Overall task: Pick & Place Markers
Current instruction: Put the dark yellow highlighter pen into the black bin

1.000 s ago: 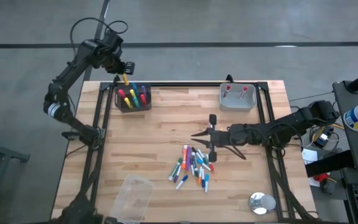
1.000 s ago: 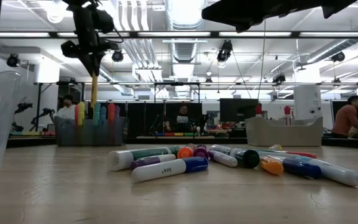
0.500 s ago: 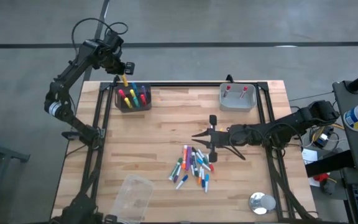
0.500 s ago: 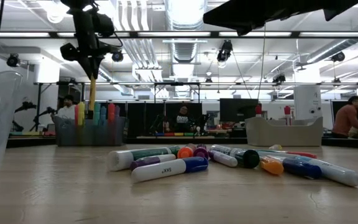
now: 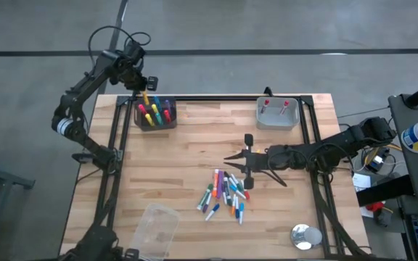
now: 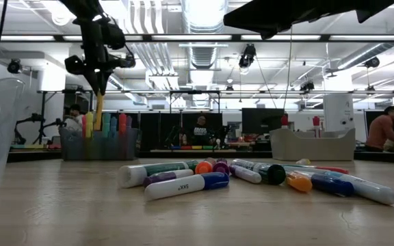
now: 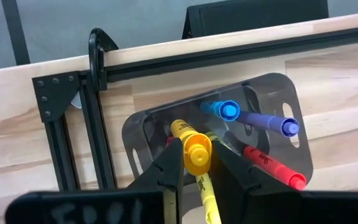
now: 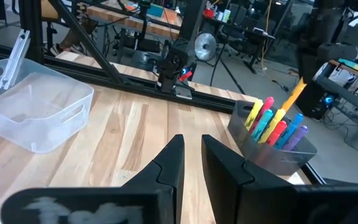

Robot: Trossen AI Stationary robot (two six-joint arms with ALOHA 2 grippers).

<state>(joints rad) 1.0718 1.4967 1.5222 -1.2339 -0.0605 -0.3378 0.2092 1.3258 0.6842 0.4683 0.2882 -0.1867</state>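
While the left gripper (image 7: 196, 171) stays clamped on a yellow marker (image 7: 199, 168), we hold it at a slant over the dark marker holder (image 5: 155, 114) at the bench's (image 5: 194, 145) far left corner, its lower end already entering among the standing markers. The right gripper (image 5: 232, 157) waits with fingers nearly together and empty, high over the bench centre, just beside the pile of loose markers (image 5: 224, 193).

Risks, in our judgement:
- The slant may jam the yellow marker against the blue marker (image 7: 221, 110) or the holder wall.
- Releasing too early could let it topple out over the rim.
- Pressing down may shift the holder.
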